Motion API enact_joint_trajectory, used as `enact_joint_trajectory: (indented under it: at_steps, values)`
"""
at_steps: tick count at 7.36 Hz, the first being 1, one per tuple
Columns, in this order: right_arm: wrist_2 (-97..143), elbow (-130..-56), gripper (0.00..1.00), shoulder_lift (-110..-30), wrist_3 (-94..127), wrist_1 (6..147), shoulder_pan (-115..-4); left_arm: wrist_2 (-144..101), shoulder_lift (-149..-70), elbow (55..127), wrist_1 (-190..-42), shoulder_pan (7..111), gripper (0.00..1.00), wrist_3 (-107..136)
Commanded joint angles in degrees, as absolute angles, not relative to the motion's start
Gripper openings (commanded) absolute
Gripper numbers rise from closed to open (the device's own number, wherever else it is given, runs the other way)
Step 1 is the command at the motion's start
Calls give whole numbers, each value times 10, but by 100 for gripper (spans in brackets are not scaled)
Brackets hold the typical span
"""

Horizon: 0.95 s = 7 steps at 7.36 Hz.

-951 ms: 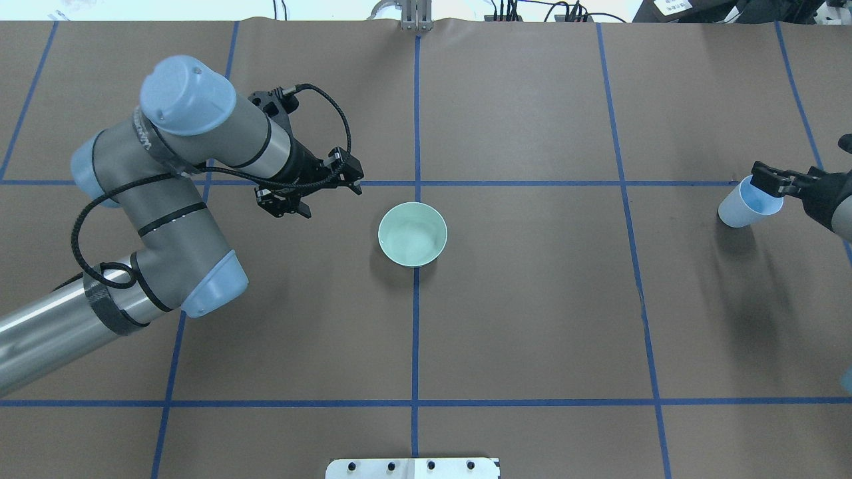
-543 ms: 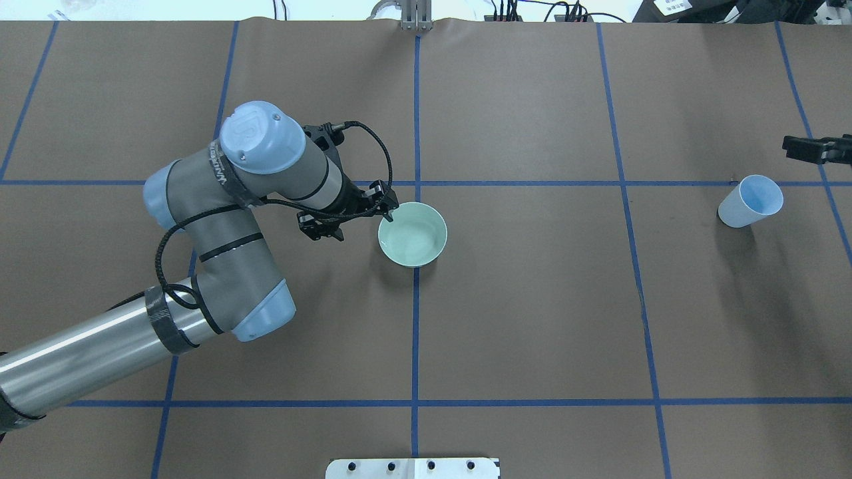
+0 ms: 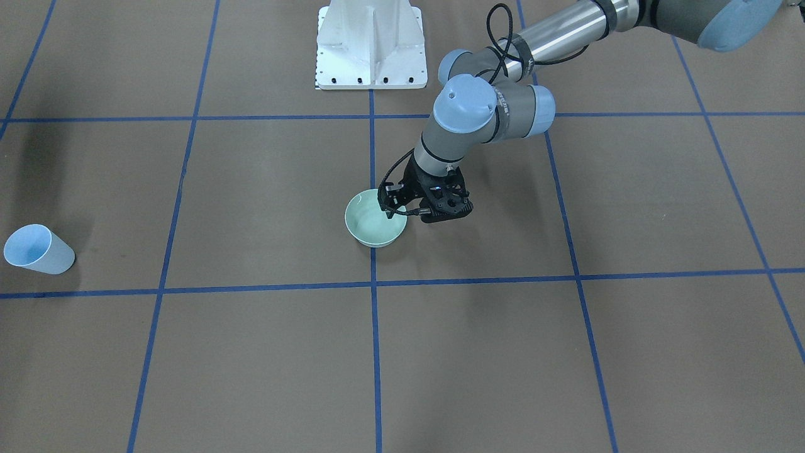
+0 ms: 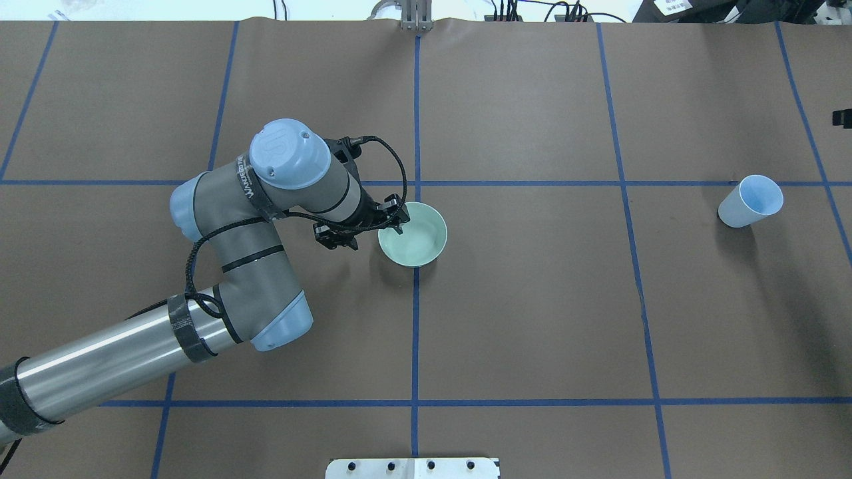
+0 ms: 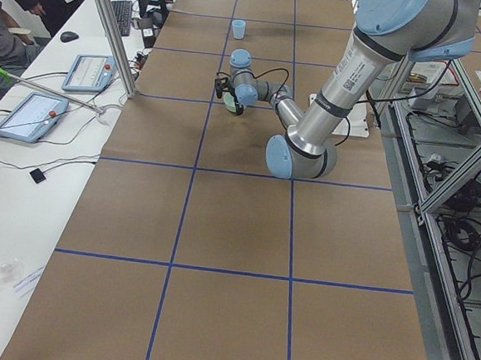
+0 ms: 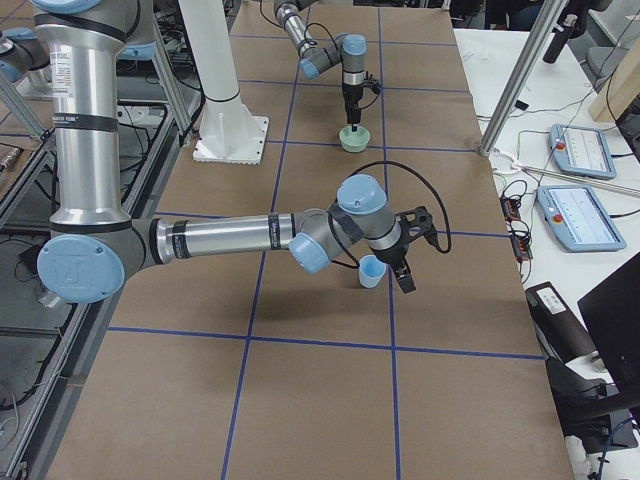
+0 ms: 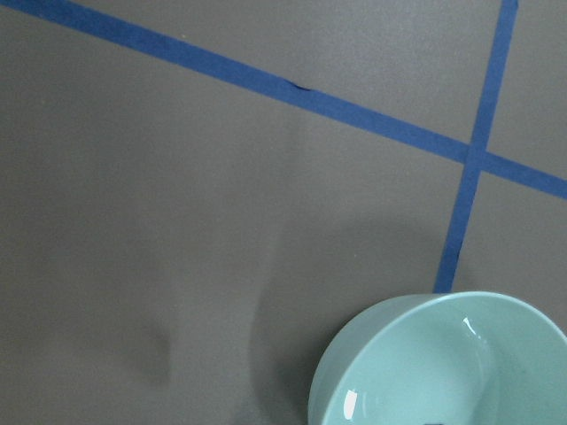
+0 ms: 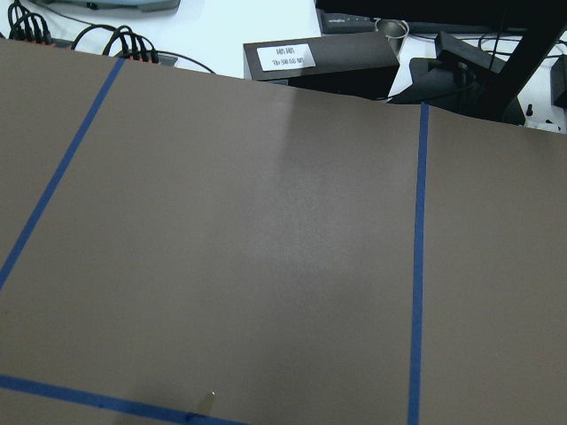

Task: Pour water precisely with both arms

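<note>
A pale green bowl stands at the table's middle and also shows in the front view and the left wrist view. My left gripper points down at the bowl's left rim, open, with one finger inside the rim and one outside in the front view. A light blue cup stands alone and upright at the far right. Only a sliver of my right gripper shows at the overhead view's right edge. In the right side view it hovers beside the cup. It is open.
Blue tape lines cross the brown table cover. The white base plate sits at the robot's edge. Tablets and cables lie on the operators' side table. The right wrist view shows bare table and the far edge.
My left arm swung right and brought its gripper to the bowl's rim. My right gripper let go of the blue cup and drew back to the overhead view's edge. The cup stayed put.
</note>
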State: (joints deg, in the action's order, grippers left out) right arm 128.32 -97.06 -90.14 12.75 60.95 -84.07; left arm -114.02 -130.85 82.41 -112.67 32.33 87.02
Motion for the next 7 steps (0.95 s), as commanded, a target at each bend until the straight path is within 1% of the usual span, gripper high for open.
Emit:
enact_joint_trajectory:
  at_steps: [1,2,3,5,6,7]
  values:
    - [1375,-970,100,-869,-36,767,-894,-1140,-1310,819,-1128,319,41,869]
    - [1380,-971,100,-858,-75,808,-899,-1140,-1310,818,-1128,320,18,869]
    - [1380,-971,100,-857,-76,809,-901,-1141,-1310,820,-1128,320,0,868]
    - [1378,-970,100,-855,-76,809,-901,-1145,-1319,838,-1128,340,0,867]
    - [1377,-970,100,-850,-76,809,-899,-1161,-1306,864,-1127,365,0,854]
    - [1376,-964,100,-843,-76,811,-899,-1203,-1258,894,-1127,400,0,828]
